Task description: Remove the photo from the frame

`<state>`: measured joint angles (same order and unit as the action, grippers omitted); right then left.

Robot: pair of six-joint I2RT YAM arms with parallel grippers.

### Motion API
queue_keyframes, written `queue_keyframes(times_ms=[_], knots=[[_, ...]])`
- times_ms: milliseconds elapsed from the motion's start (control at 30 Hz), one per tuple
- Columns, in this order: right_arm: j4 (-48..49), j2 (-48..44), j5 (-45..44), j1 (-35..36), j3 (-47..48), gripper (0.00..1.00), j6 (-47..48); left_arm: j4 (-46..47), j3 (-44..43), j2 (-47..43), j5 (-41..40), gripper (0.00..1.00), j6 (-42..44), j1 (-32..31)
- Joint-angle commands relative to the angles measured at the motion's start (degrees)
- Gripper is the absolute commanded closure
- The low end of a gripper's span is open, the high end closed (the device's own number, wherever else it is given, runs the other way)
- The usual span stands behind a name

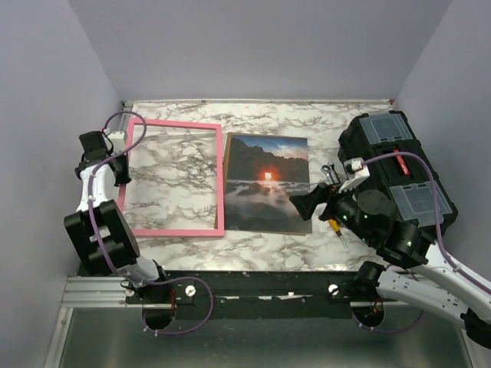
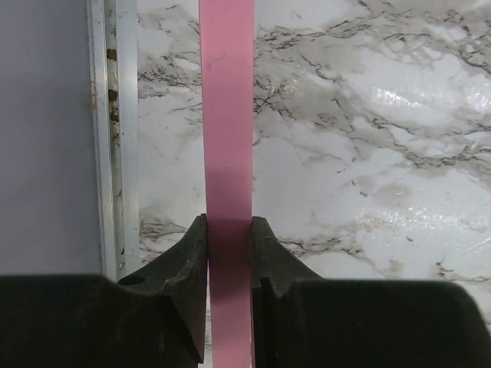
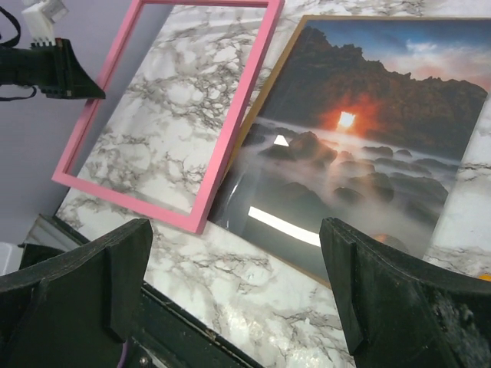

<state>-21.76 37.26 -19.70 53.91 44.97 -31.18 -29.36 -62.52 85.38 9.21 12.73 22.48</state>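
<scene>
- The frame (image 1: 173,232) is held up over the left part of the marble table (image 1: 268,249). Its pink rectangle encloses nothing but bare marble, and the overhead and right wrist views show no print or board inside it.
- The photo (image 1: 265,184) is outside the frame, lying face up on the table just to the frame's right. It shows dark rocks, an orange-red glow and blue sky, and a thin brown edge runs around it.
- The photo's left edge runs alongside the frame's right rail. Whether the two touch cannot be told.
- The black toolbox (image 1: 399,165) sits at the right end of the table, well apart from the frame. It has clear-lidded compartments on top, and what is in them cannot be made out. The right arm crosses in front of part of it.
- The left gripper (image 2: 229,245) is clamped on the frame's left rail, with one finger pressed against each side of the pink strip (image 2: 226,115).
- A metal strip (image 2: 115,115) along the table edge runs just outside that rail, beside the purple wall.
- The right gripper (image 1: 313,201) holds nothing and its jaws are spread wide. It hangs over the photo's near right corner, between the print and the toolbox.
- In its wrist view the photo (image 3: 360,153) and the frame (image 3: 230,138) lie beyond the two fingers (image 3: 123,268).
- A small orange item (image 1: 335,225) lies on the table below the right gripper, too small to identify.
</scene>
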Motion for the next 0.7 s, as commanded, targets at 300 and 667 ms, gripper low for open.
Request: queue_keyframes(times_ms=[300, 667], knots=[[-4.73, -2.38, 3.31, 0.14, -0.64, 0.01, 0.6, -0.13, -11.76, 13.56, 8.76, 1.0, 13.76, 7.56], [0.03, 1.9, 1.66, 0.12, -2.22, 0.0, 0.66, 0.86, -12.55, 16.68, 1.65, 0.62, 4.23, 7.58]])
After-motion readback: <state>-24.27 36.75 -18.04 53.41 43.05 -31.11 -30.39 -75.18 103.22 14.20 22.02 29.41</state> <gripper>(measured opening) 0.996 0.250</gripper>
